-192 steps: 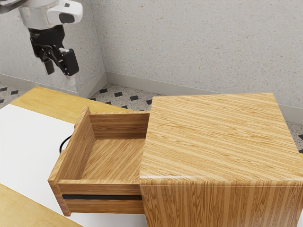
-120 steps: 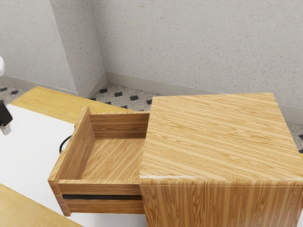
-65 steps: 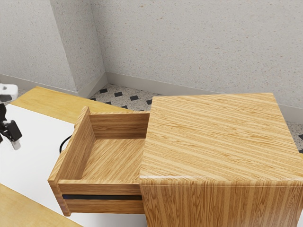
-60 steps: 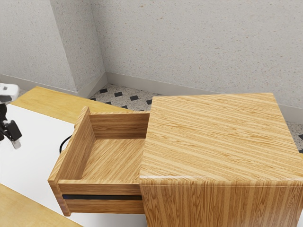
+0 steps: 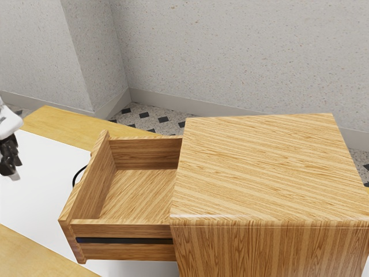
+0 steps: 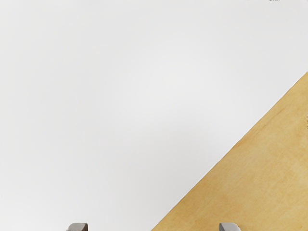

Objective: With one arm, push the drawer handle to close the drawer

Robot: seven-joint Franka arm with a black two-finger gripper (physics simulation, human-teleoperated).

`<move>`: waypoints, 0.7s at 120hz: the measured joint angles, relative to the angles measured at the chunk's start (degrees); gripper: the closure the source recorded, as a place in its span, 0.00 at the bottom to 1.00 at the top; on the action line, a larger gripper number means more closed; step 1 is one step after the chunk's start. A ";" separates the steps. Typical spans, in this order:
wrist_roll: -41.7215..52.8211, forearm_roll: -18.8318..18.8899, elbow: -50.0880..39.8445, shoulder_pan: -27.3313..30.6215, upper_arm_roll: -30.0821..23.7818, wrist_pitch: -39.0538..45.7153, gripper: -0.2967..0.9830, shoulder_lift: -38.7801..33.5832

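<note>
At the exterior view's left edge, my gripper (image 5: 12,174) hangs over the white surface, partly cut off by the picture's edge. Its two tips stand wide apart at the wrist view's lower edge, so the gripper (image 6: 153,227) is open with nothing between them. The wooden drawer (image 5: 138,193) is pulled well out of its cabinet (image 5: 265,167), toward the exterior view's left. A thin black curved handle (image 5: 75,175) sticks out from the drawer's front, partly hidden by the front panel. A gap separates my gripper from this handle.
The white sheet (image 5: 40,179) runs across the table beneath my gripper and drawer. Yellow wood (image 5: 63,122) borders it, also appearing as a wooden strip (image 6: 250,178) in the wrist view. A wall (image 5: 230,57) rises behind the cabinet.
From its high spot near the wall corner, my gripper has come down and toward the exterior view's left edge. Most recently my hand has turned. The drawer has stayed still.
</note>
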 joint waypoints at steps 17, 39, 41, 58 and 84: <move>10.42 -2.56 -0.62 -2.51 1.42 4.32 0.72 -0.85; 19.19 -9.39 -0.69 -3.67 2.23 7.95 0.80 -0.38; 19.86 -9.74 -0.69 -3.74 2.24 8.15 0.81 -0.37; 24.92 -11.85 -1.40 -4.35 3.75 9.68 0.83 -1.11; 31.18 -12.73 -1.80 -6.78 4.93 10.82 0.84 -1.35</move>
